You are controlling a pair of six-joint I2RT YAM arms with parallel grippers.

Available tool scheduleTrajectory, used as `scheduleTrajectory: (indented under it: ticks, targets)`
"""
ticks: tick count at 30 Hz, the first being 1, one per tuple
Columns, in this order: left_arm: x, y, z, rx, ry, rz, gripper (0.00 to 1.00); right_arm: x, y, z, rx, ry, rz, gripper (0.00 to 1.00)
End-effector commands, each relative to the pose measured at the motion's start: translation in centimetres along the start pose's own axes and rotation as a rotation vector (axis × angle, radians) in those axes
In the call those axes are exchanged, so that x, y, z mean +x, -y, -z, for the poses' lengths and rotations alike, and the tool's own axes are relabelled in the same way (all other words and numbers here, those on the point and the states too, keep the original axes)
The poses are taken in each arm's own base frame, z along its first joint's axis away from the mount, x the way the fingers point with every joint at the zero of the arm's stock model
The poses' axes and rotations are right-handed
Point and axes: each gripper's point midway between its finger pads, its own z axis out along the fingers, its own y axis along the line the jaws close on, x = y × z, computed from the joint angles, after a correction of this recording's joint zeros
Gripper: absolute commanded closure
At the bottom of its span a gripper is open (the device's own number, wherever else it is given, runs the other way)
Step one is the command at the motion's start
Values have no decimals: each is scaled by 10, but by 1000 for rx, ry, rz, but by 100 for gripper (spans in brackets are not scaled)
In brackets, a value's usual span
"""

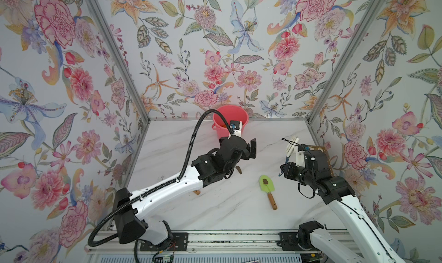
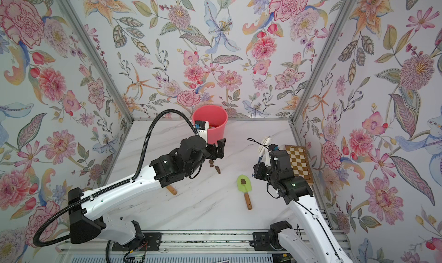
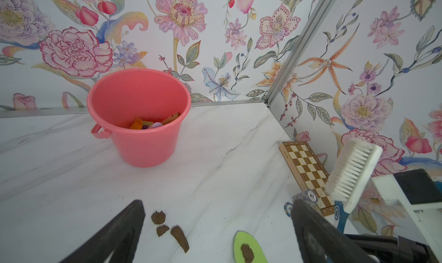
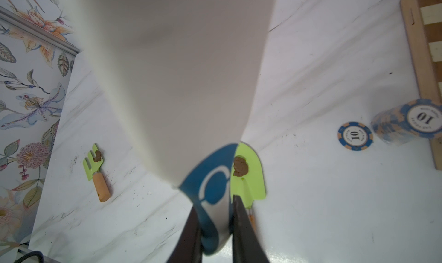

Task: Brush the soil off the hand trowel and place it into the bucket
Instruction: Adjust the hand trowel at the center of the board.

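Observation:
The hand trowel (image 1: 267,185) (image 2: 244,184), lime-green blade and wooden handle, lies flat mid-table with a soil lump (image 1: 265,181) (image 4: 240,166) on its blade. More soil lumps (image 3: 179,235) (image 2: 216,168) lie on the marble between the trowel and the bucket. The coral-pink bucket (image 1: 221,130) (image 3: 143,149) stands at the back wall with coloured tools inside. My left gripper (image 2: 216,151) (image 3: 217,204) hangs open and empty just in front of the bucket, above the loose lumps. My right gripper (image 4: 215,204) (image 1: 288,165) is shut on the blue handle of a white brush (image 1: 290,145) (image 4: 179,82), held bristles-up right of the trowel.
A small green fork (image 4: 93,161) with a soil lump lies under my left arm; only its wooden handle (image 2: 172,190) shows in the top views. A chessboard (image 2: 299,163) (image 3: 306,168) lies along the right wall, with blue poker chips (image 4: 355,136) beside it.

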Motion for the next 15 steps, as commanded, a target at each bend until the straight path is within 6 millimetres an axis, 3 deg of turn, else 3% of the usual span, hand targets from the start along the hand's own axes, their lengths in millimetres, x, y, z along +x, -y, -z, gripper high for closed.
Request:
scheduleTrajectory:
  ticks: [1,10,15]
  targets:
    - [12,-7,4,-157,14,-16,1,5,6,-1,9,-14,30,97]
    - [107,38,2,-224,-130,31,1,-5,27,-2,90,14,-36,97]
    - [157,74,-9,-214,-272,-81,1,-12,44,4,153,37,-65,96]
